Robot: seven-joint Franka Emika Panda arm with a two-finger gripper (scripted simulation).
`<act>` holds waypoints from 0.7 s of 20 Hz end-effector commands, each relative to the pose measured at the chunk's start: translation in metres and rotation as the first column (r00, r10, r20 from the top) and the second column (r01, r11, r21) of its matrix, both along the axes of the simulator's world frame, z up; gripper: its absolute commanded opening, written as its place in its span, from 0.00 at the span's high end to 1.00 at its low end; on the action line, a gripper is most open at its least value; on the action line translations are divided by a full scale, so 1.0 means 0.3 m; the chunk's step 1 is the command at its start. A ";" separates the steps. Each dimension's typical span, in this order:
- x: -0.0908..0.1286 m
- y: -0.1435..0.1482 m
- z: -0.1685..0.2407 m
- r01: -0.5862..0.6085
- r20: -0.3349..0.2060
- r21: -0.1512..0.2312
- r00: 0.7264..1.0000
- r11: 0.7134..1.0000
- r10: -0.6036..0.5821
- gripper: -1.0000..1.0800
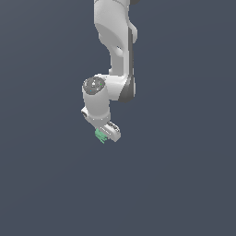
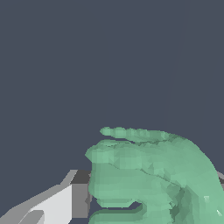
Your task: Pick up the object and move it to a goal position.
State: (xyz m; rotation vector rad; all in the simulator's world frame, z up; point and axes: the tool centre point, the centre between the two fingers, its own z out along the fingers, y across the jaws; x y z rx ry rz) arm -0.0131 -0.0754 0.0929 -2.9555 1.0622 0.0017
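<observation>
Hanging down from the top of the exterior view, the white arm (image 1: 115, 46) ends in a rounded wrist with a grey cap facing the camera, and below that sits the gripper (image 1: 105, 135), angled toward the exterior view's lower right. The object (image 1: 100, 135), mint-green and lumpy, sits right at the gripper's tip on the exterior view's left side of the white finger block, touching it; only a small patch of green shows there, far smaller than the gripper body. Background in the exterior view is a flat, even dark slate-blue with no visible edge, seam or shadow, so I cannot tell whether the object is resting on a surface or is carried above one. Wrist view: the object (image 2: 148, 175) fills much of the frame close to the lens, with several short finger-like prongs lying roughly parallel and pointing the same way, the longest one along its outer edge. One finger (image 2: 65, 201) of the gripper, white with a dark grey inner pad, lies directly against the side of the object where the prongs end. A thin grey sliver shows at the object's opposite side, probably the other finger, though too little is visible to be sure. Reading: gripper appears clamped on the object, with contact clear on one side only.
</observation>
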 end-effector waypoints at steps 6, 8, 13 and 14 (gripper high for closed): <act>-0.104 0.054 0.183 0.000 0.001 0.001 1.000 1.000 0.000 1.00; -0.133 0.069 0.234 0.000 0.001 0.001 1.000 1.000 0.000 1.00; -0.205 0.106 0.364 0.000 0.001 0.000 1.000 1.000 0.000 1.00; -0.220 0.114 0.391 0.000 0.001 0.000 1.000 1.000 0.000 1.00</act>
